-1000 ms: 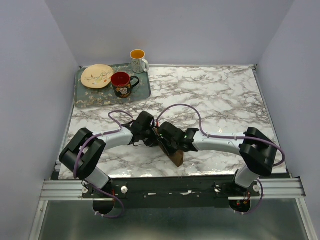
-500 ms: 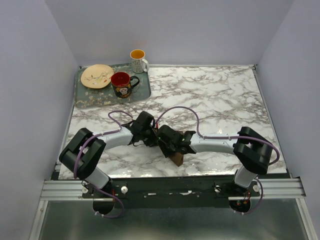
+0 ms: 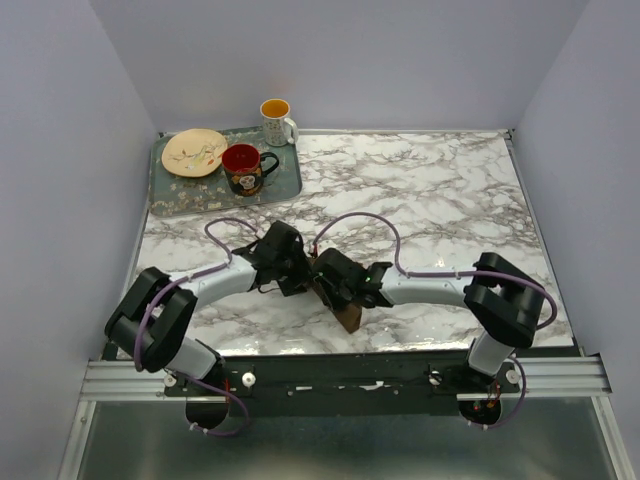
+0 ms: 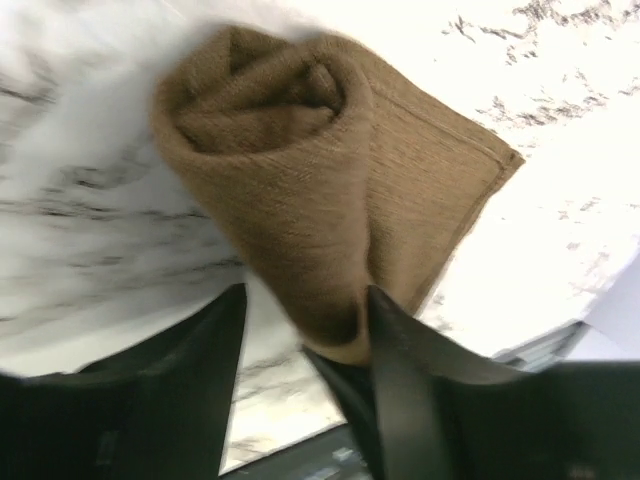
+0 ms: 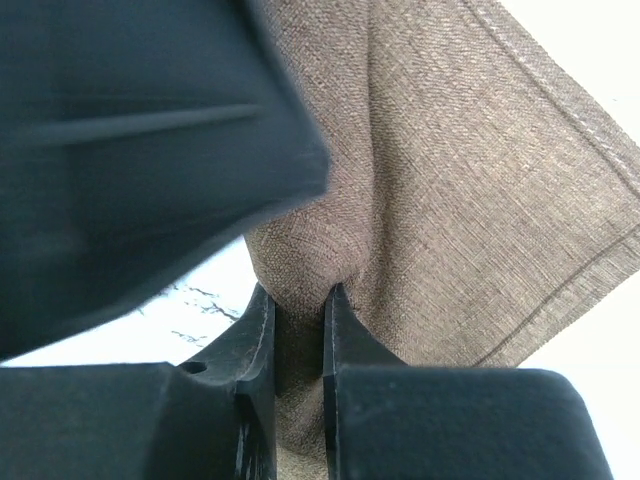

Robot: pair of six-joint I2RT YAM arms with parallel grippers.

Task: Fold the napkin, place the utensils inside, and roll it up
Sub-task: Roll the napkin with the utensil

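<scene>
Grey-veined white marble covers the tabletop, which is walled in by plain pale panels. At its far left corner sits a grey-green tray carrying a cream plate and a red mug. A white mug with an orange inside stands at the tray's far right corner.

Both arms reach inward and meet near the front middle of the tabletop, over the napkin. This brown cloth lies on the marble, partly rolled. The left wrist view shows a thick coil with its open spiral end facing away, and a flat hemmed corner spreading out to one side.

The left gripper has its jaws apart, straddling the near end of the roll. One jaw touches the cloth, and bare marble shows between the other jaw and the roll.

The right gripper has its jaws nearly together, pinching a raised fold of the napkin between them. The flat layer, with its stitched hem, runs out beyond them. From above, only the napkin's near tip shows past the two grippers.
</scene>
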